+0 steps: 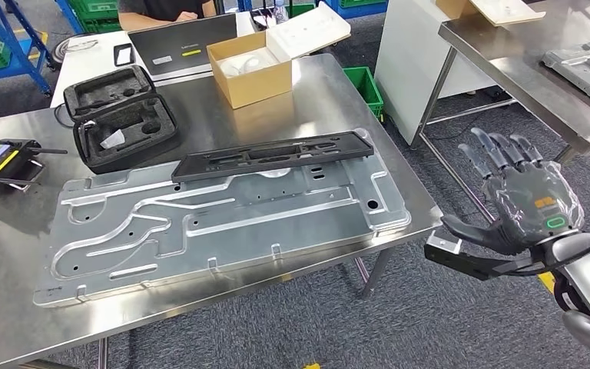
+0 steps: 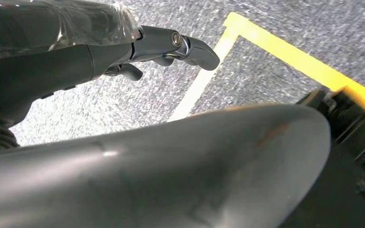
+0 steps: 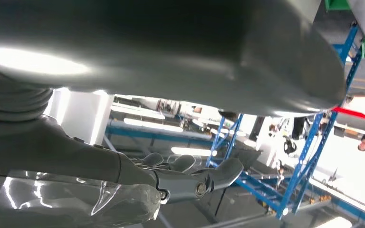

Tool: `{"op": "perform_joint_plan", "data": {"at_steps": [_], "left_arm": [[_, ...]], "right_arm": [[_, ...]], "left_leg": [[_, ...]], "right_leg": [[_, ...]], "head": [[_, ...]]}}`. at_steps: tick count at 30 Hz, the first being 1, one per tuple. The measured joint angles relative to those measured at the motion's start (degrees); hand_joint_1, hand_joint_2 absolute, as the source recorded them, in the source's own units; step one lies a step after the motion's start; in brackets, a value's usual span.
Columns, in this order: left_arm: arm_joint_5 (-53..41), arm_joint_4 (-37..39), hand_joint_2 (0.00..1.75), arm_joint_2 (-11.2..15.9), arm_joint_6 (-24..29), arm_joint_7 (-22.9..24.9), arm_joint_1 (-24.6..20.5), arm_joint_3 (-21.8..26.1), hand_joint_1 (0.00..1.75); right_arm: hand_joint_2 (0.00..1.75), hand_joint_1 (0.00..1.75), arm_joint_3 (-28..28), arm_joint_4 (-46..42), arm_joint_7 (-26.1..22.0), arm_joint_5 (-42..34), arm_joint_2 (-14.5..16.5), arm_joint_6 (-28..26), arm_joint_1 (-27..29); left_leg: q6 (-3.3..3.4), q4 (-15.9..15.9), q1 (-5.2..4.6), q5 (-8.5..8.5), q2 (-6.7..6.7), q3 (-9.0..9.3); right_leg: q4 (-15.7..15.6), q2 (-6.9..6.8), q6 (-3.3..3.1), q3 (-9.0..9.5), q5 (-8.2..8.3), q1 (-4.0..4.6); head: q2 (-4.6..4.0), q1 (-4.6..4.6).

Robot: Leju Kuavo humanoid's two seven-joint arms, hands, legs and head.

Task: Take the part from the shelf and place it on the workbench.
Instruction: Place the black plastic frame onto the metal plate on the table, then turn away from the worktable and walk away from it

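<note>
A long black plastic part [image 1: 273,154] lies across the far edge of a large stamped metal plate [image 1: 223,219] on the steel workbench [image 1: 15,254]. My right hand [image 1: 522,196] is raised off the bench's right corner, fingers spread and straight, holding nothing. The right wrist view has that same hand [image 3: 123,180] with its fingers stretched out in the air. My left hand [image 2: 76,42] hangs over grey carpet with its fingers loosely extended and nothing in them.
On the bench's far side sit an open black foam case [image 1: 119,115], a cardboard box [image 1: 250,69], a laptop [image 1: 192,42] and a handheld device [image 1: 0,161]. A second steel table [image 1: 507,69] stands at the right. A person [image 1: 165,8] sits behind. Yellow floor tape [image 2: 285,52] runs below.
</note>
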Motion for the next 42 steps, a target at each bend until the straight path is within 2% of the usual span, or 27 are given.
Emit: {"op": "perform_joint_plan", "data": {"at_steps": [2, 3, 4, 6, 8, 10, 12, 13, 14, 15, 17, 19, 22, 23, 25, 27, 28, 29, 30, 31, 32, 34, 35, 37, 39, 40, 42], "left_arm": [[0.2, 0.0, 0.0, 0.0, 0.2, 0.0, 0.0, 0.2, 0.0], [0.3, 0.0, 0.0, 0.0, 0.3, 0.0, -0.1, 0.2, 0.0], [0.4, 0.0, 0.0, 0.0, 0.4, 0.0, -0.1, 0.3, 0.0], [0.6, 0.0, 0.0, 0.0, 0.5, -0.1, 0.0, 0.3, 0.0], [0.7, 0.0, 0.0, 0.0, 0.6, -0.1, 0.0, 0.3, 0.0], [0.9, 0.0, 0.0, 0.0, 0.6, -0.1, 0.0, 0.4, 0.0], [1.0, 0.0, 0.0, 0.0, 0.6, -0.1, 0.0, 0.7, 0.0], [1.1, 0.0, 0.0, -0.1, 0.6, -0.1, 0.1, 0.8, 0.0], [1.2, 0.0, 0.0, -0.1, 0.6, 0.0, 0.1, 0.9, 0.0], [1.3, 0.0, 0.0, -0.1, 0.7, 0.0, 0.1, 1.0, 0.0], [1.6, 0.0, 0.0, -0.1, 0.8, 0.0, 0.1, 1.2, 0.0], [1.6, 0.0, 0.0, -0.1, 0.8, 0.0, 0.1, 1.3, 0.0], [1.8, 0.0, 0.0, -0.1, 0.9, 0.0, 0.1, 1.5, 0.0], [1.8, 0.0, 0.0, -0.1, 1.0, 0.0, 0.1, 1.5, 0.0], [1.9, 0.0, 0.0, 0.0, 1.2, 0.0, 0.2, 1.5, 0.0], [2.0, 0.0, 0.0, 0.0, 1.4, 0.0, 0.2, 1.6, 0.0], [2.0, 0.0, 0.0, 0.0, 1.5, 0.0, 0.2, 1.6, 0.0], [2.0, 0.0, 0.0, 0.0, 1.6, 0.0, 0.2, 1.6, 0.0], [2.0, 0.0, 0.0, 0.0, 1.6, 0.1, 0.2, 1.6, 0.0], [2.0, 0.0, 0.0, 0.0, 1.7, 0.1, 0.1, 1.6, 0.0], [2.0, 0.0, 0.0, 0.0, 1.7, 0.1, 0.0, 1.6, 0.0], [2.1, 0.0, 0.0, 0.0, 1.8, 0.2, -0.2, 1.6, 0.0], [2.1, 0.0, 0.0, 0.0, 1.8, 0.2, -0.3, 1.6, 0.0], [2.1, 0.0, 0.0, 0.0, 1.8, 0.2, -0.4, 1.6, 0.0], [2.0, 0.0, 0.0, 0.0, 1.8, 0.3, -0.4, 1.6, 0.0], [2.0, 0.0, 0.0, 0.0, 1.8, 0.3, -0.4, 1.6, 0.0], [1.9, 0.0, 0.0, 0.0, 1.8, 0.4, -0.4, 1.6, 0.0]], "right_arm": [[0.0, 0.0, -1.9, -0.1, -0.3, 0.5, 0.7, -1.2, 2.2], [0.0, 0.0, -2.7, -0.2, -0.4, 0.7, 0.9, -1.8, 3.2], [0.0, 0.0, -3.6, -0.2, -0.5, 0.9, 1.2, -2.5, 4.1], [0.0, 0.0, -5.1, -0.2, -0.7, 1.3, 1.9, -3.9, 6.0], [0.0, 0.0, -6.5, -0.2, -0.9, 1.7, 2.8, -5.6, 8.1], [0.0, 0.0, -7.9, 0.0, -1.2, 2.3, 4.0, -7.8, 10.2], [0.0, 0.0, -9.4, 0.3, -1.5, 2.7, 5.7, -10.0, 12.3], [0.0, 0.0, -9.9, 0.7, -1.7, 2.8, 6.5, -11.0, 13.3], [0.0, 0.0, -10.5, 1.0, -1.9, 2.8, 7.4, -12.2, 14.1], [0.0, 0.0, -11.0, 1.5, -2.4, 2.8, 8.3, -13.9, 14.9], [0.0, 0.0, -12.0, 2.9, -3.8, 2.6, 10.2, -18.4, 16.3], [0.0, 0.0, -12.7, 4.6, -5.2, 2.2, 12.1, -22.8, 17.4], [0.0, 0.0, -13.3, 8.0, -7.0, 0.0, 15.3, -28.1, 18.4], [0.0, 0.0, -13.3, 9.5, -7.8, -1.3, 16.5, -30.1, 18.5], [0.0, 0.0, -13.3, 13.2, -10.2, -4.7, 19.0, -34.5, 18.6], [0.0, 0.0, -13.0, 18.1, -13.5, -10.0, 21.7, -38.5, 18.2], [0.0, 0.0, -12.6, 21.1, -15.5, -13.4, 23.2, -40.1, 17.8], [0.0, 0.0, -12.1, 24.5, -18.0, -17.4, 24.8, -41.3, 17.1], [0.0, 0.0, -11.4, 28.0, -20.7, -21.2, 26.3, -42.2, 16.3], [0.0, 0.0, -10.7, 31.6, -23.6, -24.7, 27.7, -43.1, 15.3], [0.0, 0.0, -9.8, 35.5, -26.7, -28.2, 29.1, -43.7, 14.2], [0.0, 0.0, -8.0, 43.5, -32.6, -35.2, 31.7, -44.0, 11.5], [0.0, 0.0, -6.9, 47.9, -35.2, -38.6, 33.0, -43.5, 10.0], [0.0, 0.0, -4.7, 56.4, -39.1, -44.0, 35.4, -41.7, 7.0], [0.0, 0.0, -2.3, 64.5, -41.7, -47.1, 37.9, -40.2, 4.8], [0.0, 0.0, -1.2, 68.1, -42.7, -47.8, 39.0, -39.8, 4.0], [0.0, 0.0, 0.8, 74.8, -43.9, -48.6, 41.1, -39.6, 2.4]], "left_leg": [[0.5, -9.5, -0.1, 2.85, -0.06, 5.84], [0.87, -12.9, -0.25, 3.71, -0.11, 7.73], [1.2, -14.7, -0.44, 4.01, -0.16, 8.65], [1.87, -15.0, -0.71, 4.46, -0.19, 8.3], [2.76, -15.4, -0.64, 5.24, -0.1, 7.78], [3.65, -15.7, -0.62, 6.25, 0.05, 6.91], [4.09, -15.7, -0.89, 7.09, 0.12, 5.8], [4.17, -15.6, -1.02, 7.44, 0.15, 5.31], [4.17, -15.5, -1.13, 7.77, 0.16, 4.83], [4.12, -15.4, -1.19, 8.06, 0.17, 4.37], [3.84, -14.9, -1.3, 8.47, 0.15, 3.6], [3.29, -14.5, -1.42, 8.86, 0.12, 3.21], [2.29, -14.2, -1.4, 9.37, 0.08, 2.85], [1.91, -13.5, -1.34, 8.59, 0.06, 2.4], [1.14, -9.2, -1.03, 4.3, 0.04, 0.66], [0.48, -1.6, -0.67, -0.95, 0.05, -1.47], [0.29, 1.4, -0.56, -2.11, 0.05, -1.94], [0.22, 2.7, -0.5, -1.94, 0.05, -1.6], [0.24, 1.7, -0.48, -0.65, 0.05, -0.28], [0.36, -1.4, -0.48, 1.18, 0.04, 2.0], [0.61, -6.1, -0.52, 2.67, 0.02, 4.96], [1.28, -14.5, -0.82, 3.83, -0.05, 9.79], [1.58, -16.7, -1.0, 3.76, -0.07, 10.84], [2.22, -17.3, -1.07, 4.26, -0.06, 10.57], [3.11, -17.6, -0.86, 5.35, 0.01, 9.78], [3.52, -17.7, -0.78, 6.0, 0.05, 9.23], [3.92, -17.6, -0.99, 7.03, 0.11, 7.89]], "right_leg": [[0.0, 0.03, 0.47, -0.35, 0.47, -0.01], [-0.1, 0.05, 0.78, -0.45, 0.75, 0.0], [-0.1, 0.06, 1.13, -0.55, 1.04, 0.02], [-0.3, 0.1, 1.91, -0.69, 1.66, -0.04], [0.3, 0.14, 2.47, -1.31, 0.83, -0.2], [5.7, 0.15, 2.63, -3.49, -3.83, -0.23], [14.0, 0.15, 2.76, -6.11, -8.74, -0.08], [16.5, 0.15, 2.81, -6.52, -9.43, -0.02], [16.8, 0.15, 2.81, -5.94, -8.88, 0.01], [14.7, 0.15, 2.76, -4.11, -7.37, 0.02], [5.9, 0.13, 2.52, 1.74, -4.61, 0.09], [-0.3, 0.16, 1.88, 5.47, -3.77, 0.43], [-1.3, 0.14, 0.72, 5.32, -3.3, 0.65], [-1.3, 0.09, 0.33, 4.95, -2.91, 0.55], [-1.4, -0.07, -0.42, 3.88, -1.92, 0.32], [-1.3, -0.12, -0.72, 2.61, -0.95, 0.34], [-1.3, -0.13, -0.69, 1.96, -0.47, 0.35], [-1.2, -0.13, -0.63, 1.33, 0.0, 0.34], [-1.2, -0.11, -0.54, 0.73, 0.45, 0.31], [-1.2, -0.05, -0.4, 0.19, 0.9, 0.28], [-1.2, 0.02, -0.22, -0.25, 1.32, 0.25], [-1.3, 0.12, 0.31, -0.85, 2.19, 0.29], [-1.3, 0.15, 0.64, -1.02, 2.65, 0.28], [-1.7, 0.23, 1.32, -1.22, 3.46, 0.27], [-0.3, 0.27, 1.78, -2.11, 1.7, 0.22], [2.2, 0.26, 1.93, -3.13, -0.68, 0.15], [10.2, 0.23, 2.16, -5.84, -6.37, 0.05]], "head": [[0.0, 0.0], [0.0, 0.03], [0.0, 0.04], [0.0, 0.06], [0.0, 0.08], [0.0, 0.16], [0.0, 0.21], [0.0, 0.2], [0.0, 0.2], [0.0, 0.2], [0.0, 0.21], [0.0, 0.16], [0.0, 0.14], [0.0, 0.11], [0.0, 0.07], [0.0, 0.05], [0.0, 0.05], [0.0, 0.05], [0.0, 0.05], [0.0, 0.05], [0.0, 0.05], [0.0, 0.1], [0.0, 0.09], [0.0, 0.1], [0.0, 0.16], [0.0, 0.19], [0.0, 0.26]]}}
